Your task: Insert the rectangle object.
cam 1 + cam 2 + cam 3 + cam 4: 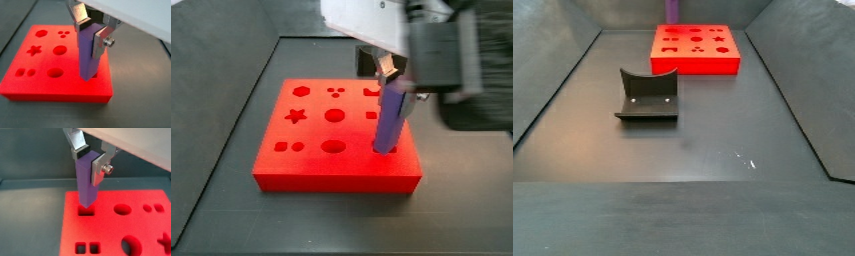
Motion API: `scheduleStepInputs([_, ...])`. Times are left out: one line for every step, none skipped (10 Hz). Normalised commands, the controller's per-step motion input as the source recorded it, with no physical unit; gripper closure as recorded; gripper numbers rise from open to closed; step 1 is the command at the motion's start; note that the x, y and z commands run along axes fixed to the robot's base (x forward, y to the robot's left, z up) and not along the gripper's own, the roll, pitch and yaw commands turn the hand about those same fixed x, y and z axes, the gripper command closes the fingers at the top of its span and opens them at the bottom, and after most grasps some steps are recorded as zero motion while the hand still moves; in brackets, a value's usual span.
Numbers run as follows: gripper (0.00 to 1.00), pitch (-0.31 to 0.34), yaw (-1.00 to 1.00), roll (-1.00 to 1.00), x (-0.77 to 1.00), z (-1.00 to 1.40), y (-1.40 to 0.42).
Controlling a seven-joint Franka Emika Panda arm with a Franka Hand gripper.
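My gripper [91, 37] is shut on the rectangle object [89, 55], a slim purple-blue bar held upright by its upper end. The bar's lower end stands at the mouth of a rectangular hole [85, 212] near a corner of the red block [43, 62]. How deep it sits I cannot tell. The gripper [89, 163], bar [85, 183] and block [110, 228] show in both wrist views. In a side view the gripper [392, 75] holds the bar [386, 120] over the block [331, 172]. In a side view the block [700, 65] is far off and only the bar's foot [672, 10] shows.
The block has several other shaped holes, among them a star [35, 50] and round ones [60, 50]. The dark fixture [648, 95] stands on the grey floor in front of the block. Sloping grey walls [553, 90] bound the floor.
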Motion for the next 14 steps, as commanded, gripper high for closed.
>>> scheduleStepInputs([1.0, -0.037, -1.0, 0.0, 0.0, -0.1, 0.0])
scheduleStepInputs([1.0, -0.051, -1.0, 0.0, 0.0, -0.08, 0.0])
scheduleStepInputs([1.0, -0.039, -1.0, 0.0, 0.0, -0.1, 0.0])
scheduleStepInputs([1.0, -0.039, -1.0, 0.0, 0.0, -0.1, 0.0])
scheduleStepInputs([1.0, -0.04, -1.0, 0.0, 0.0, -0.1, 0.0])
scheduleStepInputs([1.0, -0.037, -1.0, 0.0, 0.0, -0.1, 0.0])
scheduleStepInputs([1.0, -0.026, -1.0, 0.0, 0.0, -0.11, 0.0])
scheduleStepInputs([1.0, -0.02, -1.0, 0.0, 0.02, -0.14, 0.0])
scheduleStepInputs([1.0, -0.019, -1.0, 0.0, 0.08, -0.15, 0.0])
scheduleStepInputs([1.0, 0.066, -0.42, 0.05, 0.31, -0.01, -0.01])
scheduleStepInputs([1.0, 0.021, -0.13, 0.0, 0.11, -0.04, 0.0])
scheduleStepInputs([1.0, 0.084, -0.03, 0.01, 0.47, -0.04, 0.01])
scheduleStepInputs([1.0, 0.099, -0.06, 0.03, 0.49, -0.05, 0.06])
scheduleStepInputs([1.0, 0.087, -0.17, 0.1, 0.32, -0.1, 0.1])
